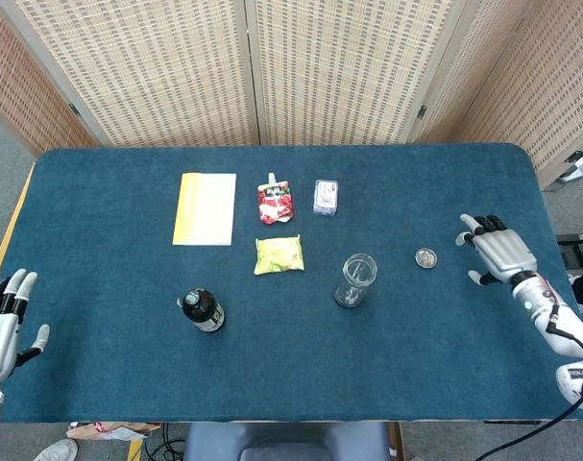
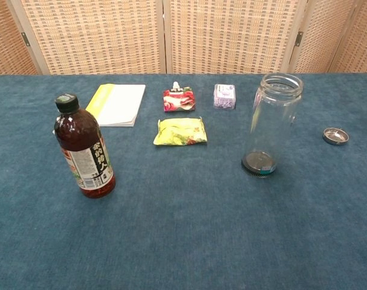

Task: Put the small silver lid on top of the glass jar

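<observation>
The small silver lid point(image 1: 425, 257) point(image 2: 335, 136) lies flat on the blue table, right of the glass jar point(image 1: 354, 279) point(image 2: 270, 125). The jar stands upright and open-topped near the table's middle. My right hand point(image 1: 497, 249) hovers just right of the lid with fingers spread, holding nothing and not touching it. My left hand point(image 1: 3, 328) is off the table's front left corner, fingers apart and empty. The chest view shows neither hand clearly.
A dark sauce bottle point(image 1: 204, 310) point(image 2: 83, 147) stands front left. A yellow notebook point(image 1: 206, 208), a red pouch point(image 1: 275, 202), a green-yellow snack packet point(image 1: 279, 254) and a small purple pack point(image 1: 326, 196) lie behind the jar. A wicker screen backs the table point(image 1: 109, 250).
</observation>
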`<act>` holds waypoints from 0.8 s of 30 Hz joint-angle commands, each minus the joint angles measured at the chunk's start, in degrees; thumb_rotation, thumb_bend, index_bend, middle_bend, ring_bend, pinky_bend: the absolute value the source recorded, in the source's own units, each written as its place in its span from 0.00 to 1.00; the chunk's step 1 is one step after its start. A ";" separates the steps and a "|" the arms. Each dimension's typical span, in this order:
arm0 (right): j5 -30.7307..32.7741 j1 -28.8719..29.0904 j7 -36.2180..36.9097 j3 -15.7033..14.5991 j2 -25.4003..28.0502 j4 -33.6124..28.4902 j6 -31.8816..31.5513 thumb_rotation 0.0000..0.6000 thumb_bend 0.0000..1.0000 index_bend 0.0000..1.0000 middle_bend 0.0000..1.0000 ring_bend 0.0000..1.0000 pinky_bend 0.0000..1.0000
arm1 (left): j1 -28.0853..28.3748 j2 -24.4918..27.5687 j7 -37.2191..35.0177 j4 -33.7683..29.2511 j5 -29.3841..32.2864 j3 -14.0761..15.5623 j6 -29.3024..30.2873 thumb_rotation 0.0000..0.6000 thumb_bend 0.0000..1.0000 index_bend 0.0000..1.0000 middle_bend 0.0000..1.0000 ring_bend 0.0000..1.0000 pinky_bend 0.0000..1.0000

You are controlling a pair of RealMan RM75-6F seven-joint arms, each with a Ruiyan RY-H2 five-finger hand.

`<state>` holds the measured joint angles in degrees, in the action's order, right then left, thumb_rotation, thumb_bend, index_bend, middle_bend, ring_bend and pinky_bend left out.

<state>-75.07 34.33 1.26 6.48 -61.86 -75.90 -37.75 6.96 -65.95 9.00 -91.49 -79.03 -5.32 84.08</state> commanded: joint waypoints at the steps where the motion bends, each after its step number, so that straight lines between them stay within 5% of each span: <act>1: 0.78 0.69 -0.84 -0.24 -1.09 0.86 0.49 1.00 0.33 0.30 0.00 0.00 0.00 | -0.13 0.04 -0.03 -0.07 -0.16 0.00 0.29 1.00 0.35 0.02 0.02 0.00 0.08; 24: 4.86 4.98 -2.92 -1.42 -8.89 9.00 5.43 1.00 0.40 0.39 0.00 0.00 0.00 | -0.88 0.28 -1.15 0.41 -1.30 -0.35 2.27 1.00 0.35 0.02 0.02 0.00 0.08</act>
<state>-70.34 39.20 -1.59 5.09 -70.63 -67.02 -32.46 6.10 -65.67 7.85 -91.09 -80.31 -5.67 86.32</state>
